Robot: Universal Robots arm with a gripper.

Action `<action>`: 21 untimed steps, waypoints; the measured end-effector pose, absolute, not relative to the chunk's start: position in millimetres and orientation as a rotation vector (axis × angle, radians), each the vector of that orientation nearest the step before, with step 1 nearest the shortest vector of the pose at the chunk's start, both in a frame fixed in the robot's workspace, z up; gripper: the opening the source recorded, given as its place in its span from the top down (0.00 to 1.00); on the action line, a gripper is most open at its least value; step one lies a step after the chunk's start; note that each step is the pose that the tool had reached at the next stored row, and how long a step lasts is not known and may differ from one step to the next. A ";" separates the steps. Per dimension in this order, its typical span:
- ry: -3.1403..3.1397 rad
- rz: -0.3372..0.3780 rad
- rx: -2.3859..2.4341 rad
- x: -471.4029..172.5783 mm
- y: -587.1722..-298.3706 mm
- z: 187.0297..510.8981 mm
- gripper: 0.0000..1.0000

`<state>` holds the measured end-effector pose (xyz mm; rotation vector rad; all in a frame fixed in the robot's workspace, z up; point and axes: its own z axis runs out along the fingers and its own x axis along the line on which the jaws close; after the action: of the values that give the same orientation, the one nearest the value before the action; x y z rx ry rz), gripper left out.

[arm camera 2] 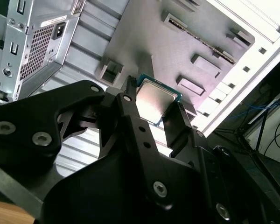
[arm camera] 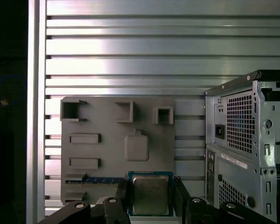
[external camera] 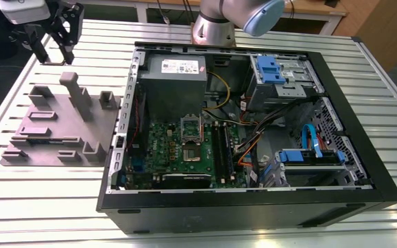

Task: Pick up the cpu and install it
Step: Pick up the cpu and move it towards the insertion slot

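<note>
The cpu (arm camera: 150, 195), a small square chip with a silvery metal top and a green rim, sits between my gripper's black fingers (arm camera: 122, 195) in both wrist views, also as cpu (arm camera 2: 155, 100). My gripper (external camera: 55, 54) hangs above the slatted table at the exterior view's far left, just beyond the grey-mauve block (external camera: 60, 124), and is shut on the chip. The block's square shape with a tab (arm camera: 136, 147) is the top of a tall post. The silver socket frame (external camera: 190, 135) stands on the green motherboard (external camera: 158, 150) inside the open computer case (external camera: 364, 170).
Upright posts (external camera: 74, 95) rise from the block just below my gripper. A blue-green memory strip (arm camera: 102, 179) lies in a slot of the block. The case's rear wall with vent holes (arm camera: 240, 121) is close beside the block. The arm's base (external camera: 212, 26) stands behind the case.
</note>
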<state>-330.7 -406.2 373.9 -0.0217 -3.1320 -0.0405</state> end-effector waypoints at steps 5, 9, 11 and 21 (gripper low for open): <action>-3.132 -0.040 -0.022 -325.4 -406.2 373.9 0.53; -3.132 -0.041 -0.022 -321.6 -406.2 373.9 0.53; -3.132 -0.041 -0.022 -320.4 -406.2 373.9 0.53; -3.132 -0.041 -0.022 -315.6 -406.2 373.2 0.53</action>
<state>-315.6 -406.2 373.2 -0.0220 -3.1321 -0.0406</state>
